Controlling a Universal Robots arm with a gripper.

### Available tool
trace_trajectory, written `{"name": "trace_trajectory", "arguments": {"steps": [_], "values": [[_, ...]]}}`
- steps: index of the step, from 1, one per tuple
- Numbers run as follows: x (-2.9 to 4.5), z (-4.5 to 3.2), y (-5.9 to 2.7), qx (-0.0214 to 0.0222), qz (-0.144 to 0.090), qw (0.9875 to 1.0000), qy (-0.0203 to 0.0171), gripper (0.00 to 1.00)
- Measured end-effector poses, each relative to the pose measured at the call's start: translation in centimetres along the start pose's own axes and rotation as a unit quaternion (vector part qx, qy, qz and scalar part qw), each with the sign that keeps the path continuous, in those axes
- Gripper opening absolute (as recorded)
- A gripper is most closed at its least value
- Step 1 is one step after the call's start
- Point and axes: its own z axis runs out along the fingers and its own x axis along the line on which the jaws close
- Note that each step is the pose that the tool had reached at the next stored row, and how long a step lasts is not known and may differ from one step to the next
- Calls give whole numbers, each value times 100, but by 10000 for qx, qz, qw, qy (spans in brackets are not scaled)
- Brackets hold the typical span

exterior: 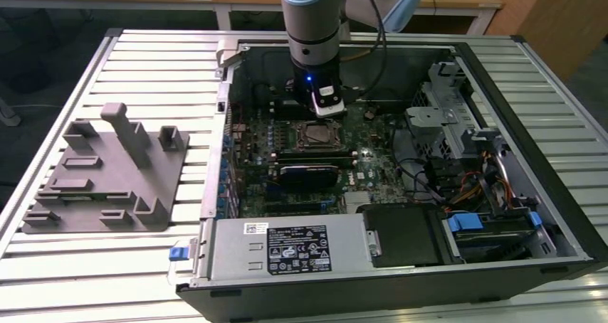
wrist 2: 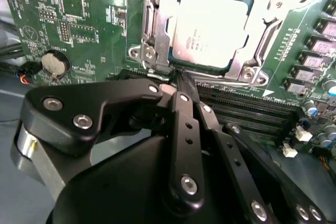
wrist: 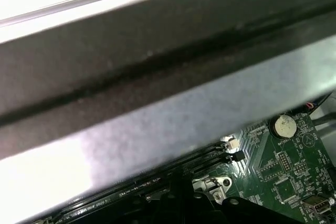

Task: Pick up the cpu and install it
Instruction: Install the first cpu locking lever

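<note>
Silvery-grey metal catches the light in the second wrist view: the cpu (wrist 2: 210,27) lies flat inside its socket frame (wrist 2: 155,30) on the green motherboard (wrist 2: 84,19), its darker rim showing round the metal top. In the exterior view the same chip (exterior: 312,134) sits near the middle of the open computer case (exterior: 532,195), which rests on the slatted desk (exterior: 142,60). So the chip appears already seated in the socket, though whether it is fully down cannot be told.

The hand (wrist 2: 177,80) hangs just beside the socket's near edge, its black fingers (wrist 2: 184,129) pressed together with their tips meeting and nothing pinched between them. In the exterior view the hand (exterior: 328,109) stands over the board just behind the chip, apart from it.

As for handling, I judge the cpu to be light, stiff and thin, with a smooth metal top that offers little friction. Its underside, which is hidden here, is likely delicate, and the socket beneath it likewise, so any pressing or sliding would be risky. The sensible hold is on two opposite edges of the dark rim, kept level, with gentle squeeze only; the flat top gives nothing to grip. The metal frame crowds the chip on its sides, leaving little room for fingertips.

On the exterior view's left, a grey tray (exterior: 105,181) with upright posts stands well apart from the case.
</note>
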Motion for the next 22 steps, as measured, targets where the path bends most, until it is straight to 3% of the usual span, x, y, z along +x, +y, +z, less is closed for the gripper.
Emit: {"name": "trace_trajectory", "arguments": {"steps": [4, 8, 14, 22], "values": [[0, -7, 0, 2, 0, 10000, 0, 11], [-5, -60, 12, -2, 1, 10000, 0, 11], [-6, -61, 12, -8, 0, 10000, -4, 11], [-2, -39, 12, -46, 0, 10000, -9, 11]]}}
